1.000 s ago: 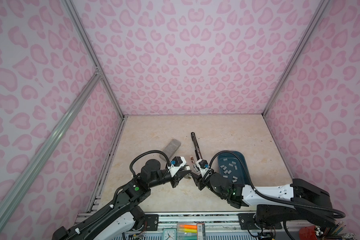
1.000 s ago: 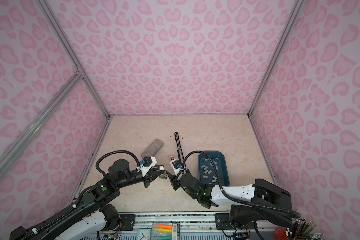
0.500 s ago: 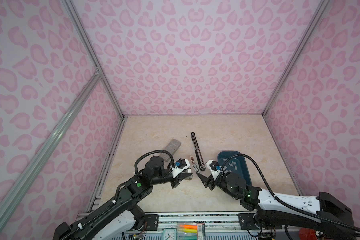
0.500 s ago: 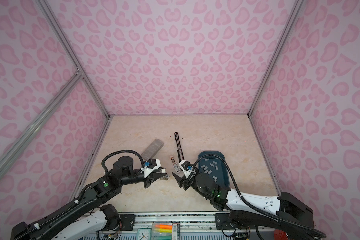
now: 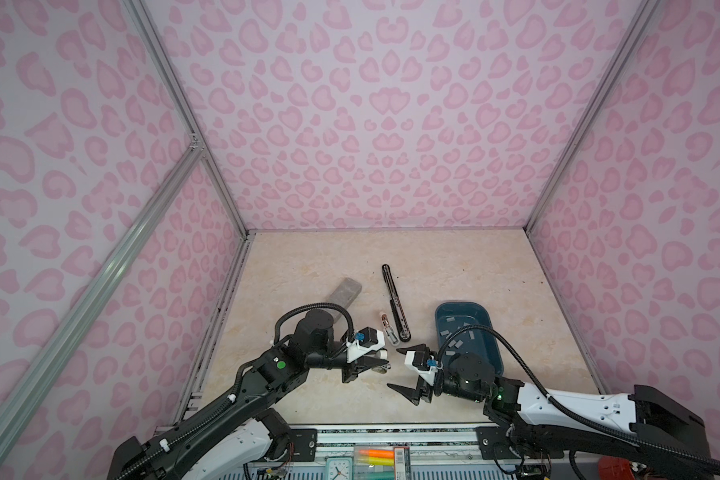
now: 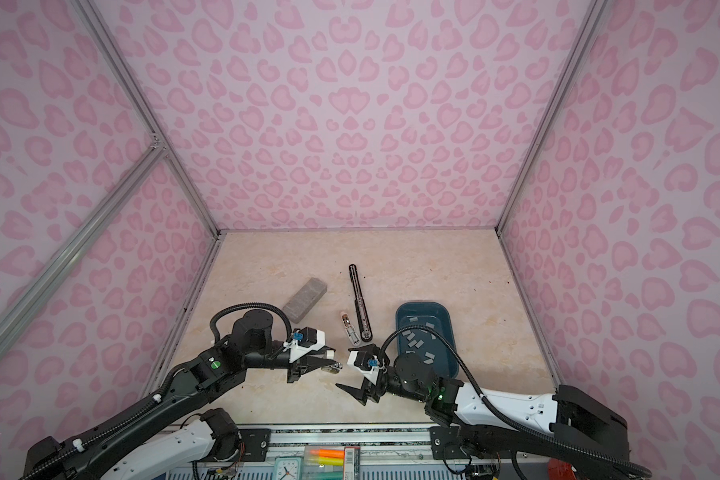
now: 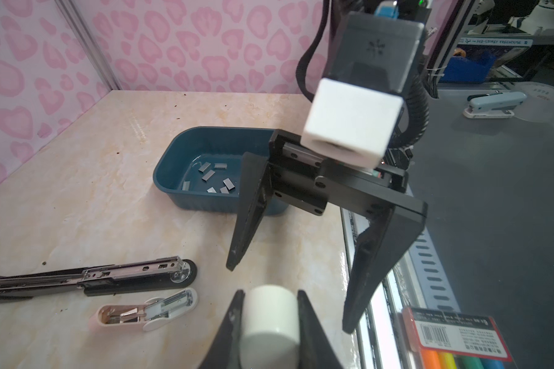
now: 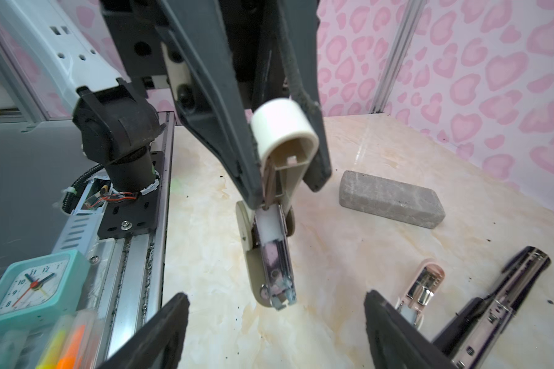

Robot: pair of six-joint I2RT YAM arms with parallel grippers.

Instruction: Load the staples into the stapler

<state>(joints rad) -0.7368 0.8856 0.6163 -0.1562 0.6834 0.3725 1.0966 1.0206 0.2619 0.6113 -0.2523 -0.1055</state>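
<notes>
My left gripper [image 5: 380, 365] is shut on the cap end of a small cream-white stapler [image 8: 274, 252]. The stapler is swung open and its metal magazine points at the table. My right gripper [image 5: 406, 369] stands wide open just right of it, holding nothing, with its fingers [image 7: 250, 220] apart from the stapler. Several staples [image 5: 460, 337] lie as small grey strips in a teal tray [image 5: 444, 311] at the right. A long black stapler [image 5: 394, 300] lies opened flat mid-table. Beside it is a small pink and white stapler [image 5: 387, 329], also open.
A grey speckled block [image 5: 342, 294] lies left of the black stapler. Pink patterned walls close in three sides of the table. Past the front edge are a metal rail [image 8: 131, 262], a teal clock [image 8: 29, 287] and highlighters [image 5: 375, 454].
My right gripper has opened wide and drawn back from the held stapler toward the front of the table. My left gripper has kept its grip and has moved slightly toward the front of the table.
</notes>
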